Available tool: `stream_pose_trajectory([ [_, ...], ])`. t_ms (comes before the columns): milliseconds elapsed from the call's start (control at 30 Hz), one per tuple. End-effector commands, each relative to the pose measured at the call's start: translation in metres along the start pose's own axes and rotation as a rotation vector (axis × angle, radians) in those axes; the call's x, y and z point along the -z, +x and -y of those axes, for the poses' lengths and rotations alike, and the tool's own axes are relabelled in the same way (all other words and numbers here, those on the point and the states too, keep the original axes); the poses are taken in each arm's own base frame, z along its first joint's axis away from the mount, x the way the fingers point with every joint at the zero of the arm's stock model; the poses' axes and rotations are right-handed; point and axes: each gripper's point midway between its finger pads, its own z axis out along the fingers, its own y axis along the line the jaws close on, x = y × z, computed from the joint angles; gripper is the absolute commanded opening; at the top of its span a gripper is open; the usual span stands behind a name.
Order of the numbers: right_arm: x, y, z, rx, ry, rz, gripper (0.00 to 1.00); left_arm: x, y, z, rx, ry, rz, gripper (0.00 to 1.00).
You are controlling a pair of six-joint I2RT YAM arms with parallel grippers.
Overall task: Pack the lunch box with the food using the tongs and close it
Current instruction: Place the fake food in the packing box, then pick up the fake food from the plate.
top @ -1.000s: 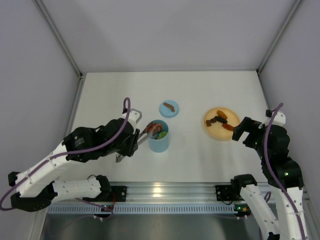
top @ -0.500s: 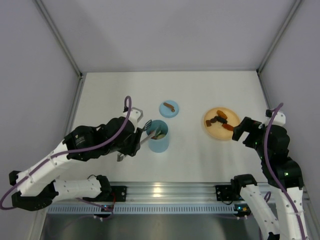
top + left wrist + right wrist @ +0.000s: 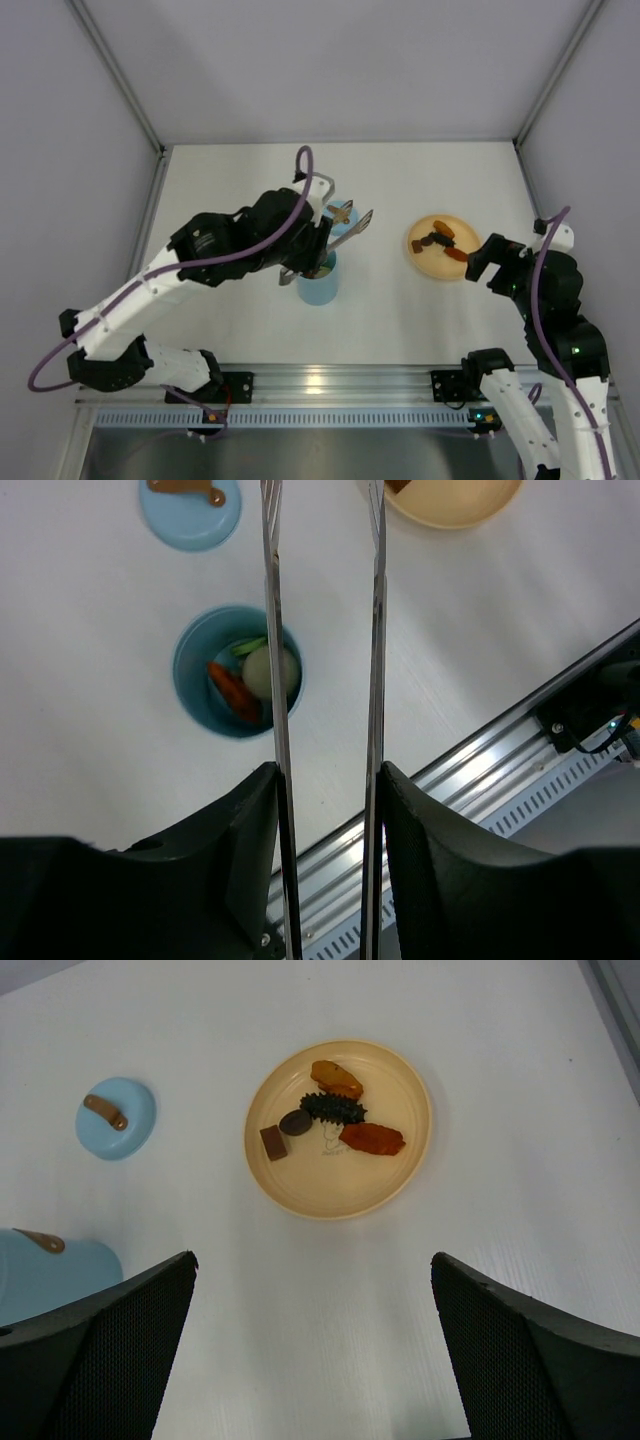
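Lunch box [image 3: 182, 676], light blue and round, stands open.

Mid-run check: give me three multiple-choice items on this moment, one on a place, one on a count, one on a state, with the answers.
1. Where is the lid of the lunch box?
A. Seated on the lunch box
B. Propped against the back wall
C. Flat on the table, apart from the lunch box

2. How many food pieces lie on the plate?
A. Two
B. Five
C. Nine

3. How are the tongs in the left gripper?
A. Arms apart, nothing between them
B. Pinching a red piece
C. Lying loose beside the rail

Answers:
1 C: the right wrist view shows it lying alone, handle up.
2 B: five separate pieces show in the right wrist view.
3 A: the left wrist view shows a bare gap between the two arms.
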Motion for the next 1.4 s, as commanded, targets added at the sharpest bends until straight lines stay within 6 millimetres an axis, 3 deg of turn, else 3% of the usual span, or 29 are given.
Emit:
stream_pose_trajectory([
  [0, 0.013, -0.017, -0.003, -0.011, -0.015, 0.054, 0.99, -0.035, -0.038, 0.034, -0.03, 0.076, 0.078, 0.49],
  [167, 0.023, -0.016, 0.001, -0.004, -0.008, 0.054, 0.99, -0.098, -0.068, 0.068, -0.057, 0.085, 0.101, 0.49],
  [200, 0.025, -0.018, 0.0, -0.003, -0.011, 0.061, 1.0, -0.122, -0.063, 0.073, -0.074, 0.068, 0.065, 0.49],
  [267, 0.028, -0.018, 0.001, -0.003, -0.011, 0.063, 0.99, -0.136, -0.074, 0.082, -0.089, 0.072, 0.079, 0.49],
  [333, 0.031, -0.017, 0.002, -0.002, -0.012, 0.064, 0.99, -0.169, -0.066, 0.09, -0.118, 0.064, 0.037, 0.49],
  [400, 0.033, -0.017, 0.002, 0.003, -0.014, 0.065, 1.0, -0.184, -0.071, 0.095, -0.125, 0.06, 0.048, 0.49],
  [433, 0.034, -0.015, 0.003, 0.003, -0.01, 0.06, 0.99, -0.204, -0.063, 0.093, -0.136, 0.04, 0.018, 0.49],
  [700, 0.038, -0.014, 0.007, 0.015, 0.003, 0.065, 0.99, -0.273, -0.042, 0.086, -0.139, 0.055, -0.056, 0.48],
  [900, 0.036, -0.012, 0.007, 0.014, 0.003, 0.06, 0.99, -0.293, -0.039, 0.086, -0.235, 0.069, -0.04, 0.47],
  [1367, 0.032, -0.009, 0.01, 0.025, 0.019, 0.054, 0.99, -0.303, -0.008, 0.087, -0.306, 0.122, -0.123, 0.47],
])
